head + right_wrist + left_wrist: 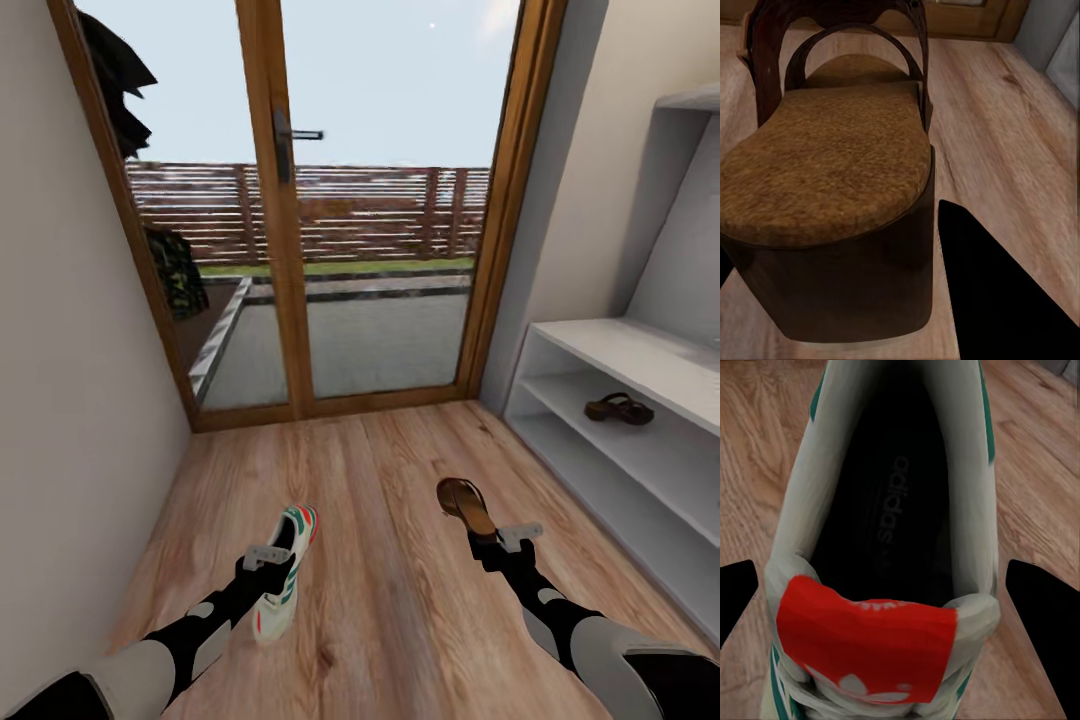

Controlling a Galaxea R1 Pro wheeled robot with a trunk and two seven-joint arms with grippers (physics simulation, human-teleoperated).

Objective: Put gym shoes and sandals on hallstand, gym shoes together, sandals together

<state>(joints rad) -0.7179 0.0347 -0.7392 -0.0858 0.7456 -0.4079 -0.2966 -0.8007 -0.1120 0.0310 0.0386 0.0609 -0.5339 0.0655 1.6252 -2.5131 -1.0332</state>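
Note:
One gym shoe (pixel 283 575), white with teal and red trim, is held above the corridor floor (pixel 380 600). My left gripper (pixel 268 555) holds it. In the left wrist view its dark fingers (pixel 1042 622) stand either side of the gym shoe (pixel 892 510). A brown sandal (pixel 463 503) is held above the floor to the right. My right gripper (pixel 508 540) holds it by the heel. In the right wrist view one finger (pixel 997 300) lies right beside the heel of the sandal (pixel 832 165). A second sandal (pixel 618 408) rests on the hallstand's (pixel 640 360) upper low shelf.
A wood-framed glass door (pixel 290 200) closes the corridor ahead. A plain wall (pixel 60 400) runs along the left. The hallstand fills the right side, with its bottom shelf (pixel 620 480) bare. Bare floor lies between the two shoes.

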